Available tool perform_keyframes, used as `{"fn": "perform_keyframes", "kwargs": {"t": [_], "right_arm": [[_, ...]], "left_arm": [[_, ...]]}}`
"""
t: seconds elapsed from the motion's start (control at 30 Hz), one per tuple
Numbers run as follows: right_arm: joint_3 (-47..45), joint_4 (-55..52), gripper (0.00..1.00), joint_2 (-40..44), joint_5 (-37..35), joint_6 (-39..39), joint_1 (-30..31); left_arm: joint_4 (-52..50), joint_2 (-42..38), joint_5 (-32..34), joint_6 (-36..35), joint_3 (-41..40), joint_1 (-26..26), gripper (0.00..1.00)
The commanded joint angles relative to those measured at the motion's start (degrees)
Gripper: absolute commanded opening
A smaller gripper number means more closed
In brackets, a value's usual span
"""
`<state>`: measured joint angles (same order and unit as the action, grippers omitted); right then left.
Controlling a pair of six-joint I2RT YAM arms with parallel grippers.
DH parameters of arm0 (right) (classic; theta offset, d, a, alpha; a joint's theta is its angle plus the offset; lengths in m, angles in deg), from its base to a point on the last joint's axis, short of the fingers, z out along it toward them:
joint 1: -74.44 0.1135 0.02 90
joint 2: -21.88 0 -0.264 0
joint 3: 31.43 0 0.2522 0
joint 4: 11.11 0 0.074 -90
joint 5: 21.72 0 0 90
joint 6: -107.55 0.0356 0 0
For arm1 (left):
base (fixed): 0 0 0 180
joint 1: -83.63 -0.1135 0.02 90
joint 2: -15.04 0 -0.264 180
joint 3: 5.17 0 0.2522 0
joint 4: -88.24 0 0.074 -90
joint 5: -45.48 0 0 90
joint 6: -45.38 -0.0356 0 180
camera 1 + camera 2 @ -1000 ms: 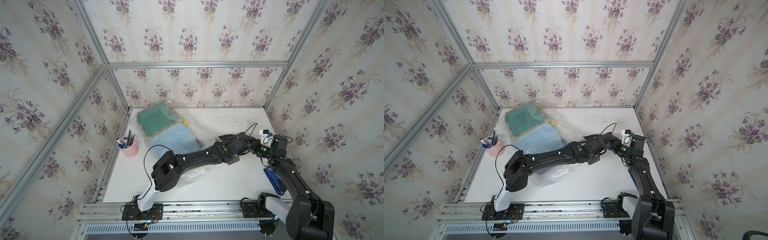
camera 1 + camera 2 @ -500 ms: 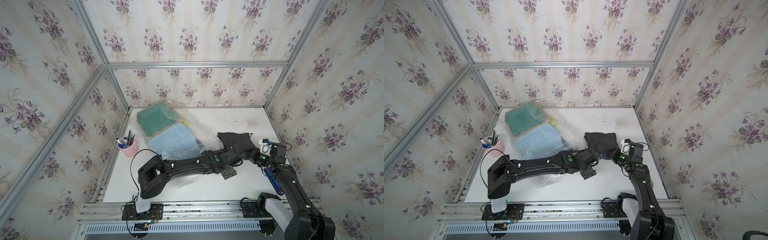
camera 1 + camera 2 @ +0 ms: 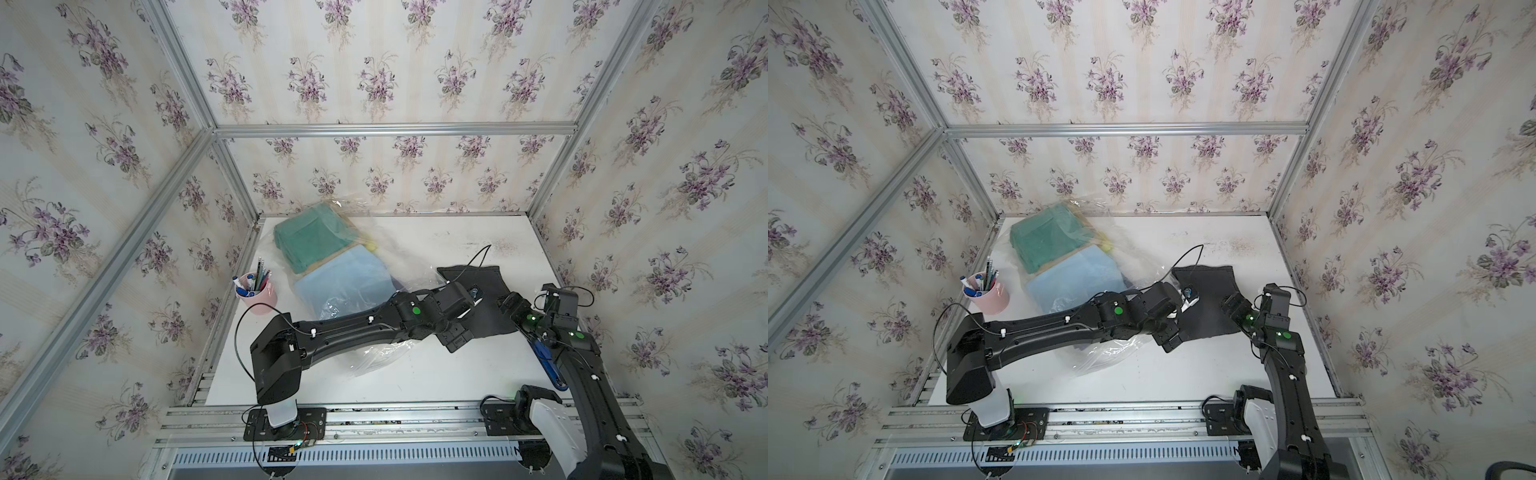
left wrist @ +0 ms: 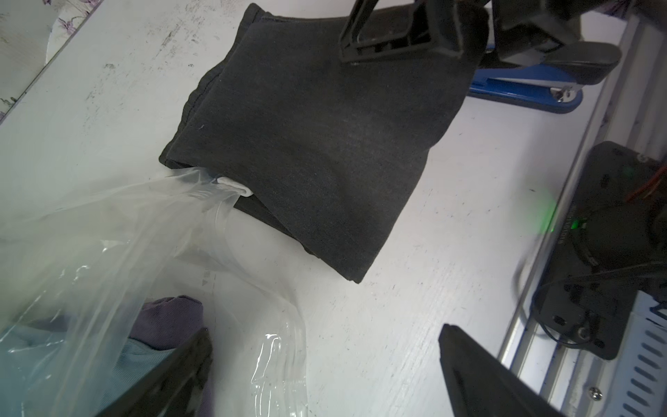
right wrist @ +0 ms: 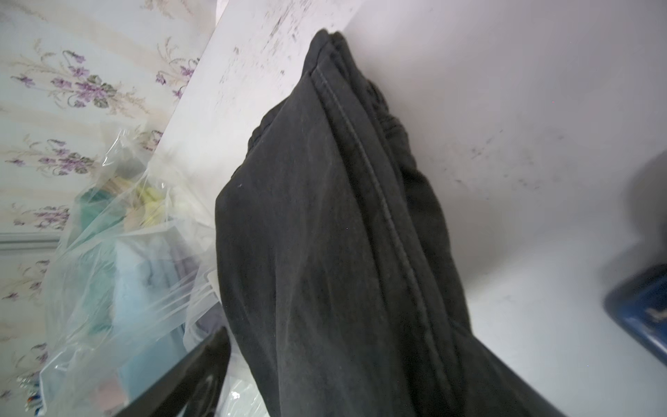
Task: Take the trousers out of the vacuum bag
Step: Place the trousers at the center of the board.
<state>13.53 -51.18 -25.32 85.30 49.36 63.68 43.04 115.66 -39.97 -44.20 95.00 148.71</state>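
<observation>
Both arms reach over the dark trousers [image 3: 490, 316], left end effector [image 4: 323, 330] and right end effector [image 4: 400, 47] each splayed.

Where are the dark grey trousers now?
In both top views the dark grey trousers lie on the right half of the table, outside the vacuum bag, near the blue stapler.

The left arm [image 3: 345, 332] and right arm [image 3: 592, 386] are matte black, with green lights [image 3: 414, 311] behind the wrists, looping black cables [image 3: 237, 332] and white base sleeves [image 3: 281, 412].

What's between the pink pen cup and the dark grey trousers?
The clear vacuum bag holding light blue trousers, the left arm above it; both top views.
</observation>
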Motion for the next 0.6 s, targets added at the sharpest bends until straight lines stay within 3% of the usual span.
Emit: {"fn": "perform_keyframes", "kwargs": {"t": [0.0, 0.1, 0.3, 0.43, 0.57], "right_arm": [[1.96, -1.39, 0.98, 0.27, -8.87, -0.54, 0.11], [4.21, -2.29, 1.00, 0.05, -12.73, -1.24, 0.08], [5.93, -1.57, 1.00, -0.31, -12.95, -2.72, 0.23], [6.05, -0.48, 0.87, -2.39, -5.58, -4.46, 0.77], [4.08, 0.37, 0.90, -5.59, -7.65, -3.43, 5.70]], "left_arm": [[-1.48, -1.79, -1.22, 2.62, 0.02, -0.89, 1.00], [-1.60, -3.49, -2.00, 3.84, -0.78, -1.90, 1.00], [-1.30, -6.01, -3.75, 6.63, -2.96, -4.57, 1.00], [-0.84, -7.77, -5.11, 8.22, -5.31, -6.15, 1.00], [-0.85, -10.10, -5.04, 9.15, -7.16, -7.24, 1.00]]}}
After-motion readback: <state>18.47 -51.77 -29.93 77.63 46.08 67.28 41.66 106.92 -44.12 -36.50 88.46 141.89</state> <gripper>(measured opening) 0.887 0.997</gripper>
